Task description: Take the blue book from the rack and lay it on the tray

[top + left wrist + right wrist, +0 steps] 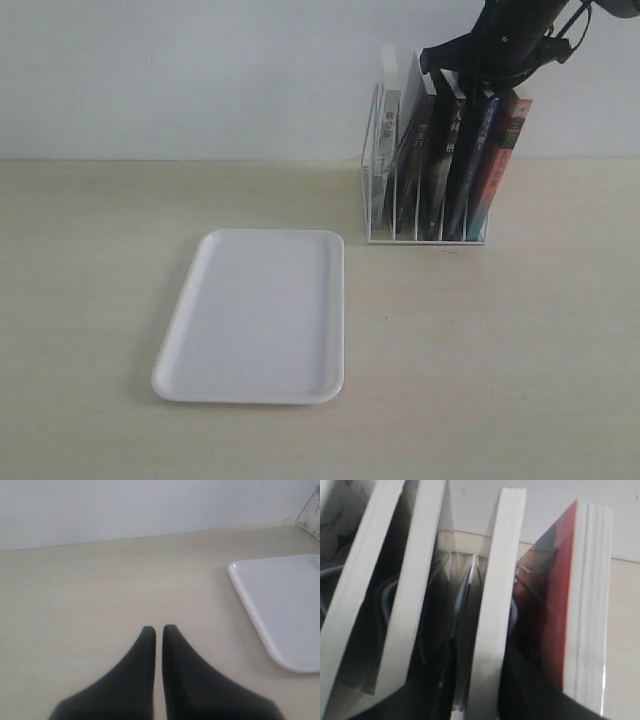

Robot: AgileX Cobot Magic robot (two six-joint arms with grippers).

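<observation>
The white wire rack [425,238] stands at the back right and holds several upright books. The blue book [481,150] shows its dark blue spine, between black-spined books and a red-and-teal one [508,160]. My right gripper [470,82] is down on the books' top edges. In the right wrist view its dark fingers [530,690] straddle the blue book's white page edge [495,605], with a slim gap on one side; the gripper [485,672] is open. The white tray [250,315] lies flat in front, also seen as the tray [285,605]. My left gripper [159,629] is shut on nothing, over bare table.
The red cover [560,605] of the neighbouring book stands close beside the right finger. Two more books' page edges [415,580] lean on the other side. A corner of the rack [312,515] shows in the left wrist view. A white wall rises behind the table.
</observation>
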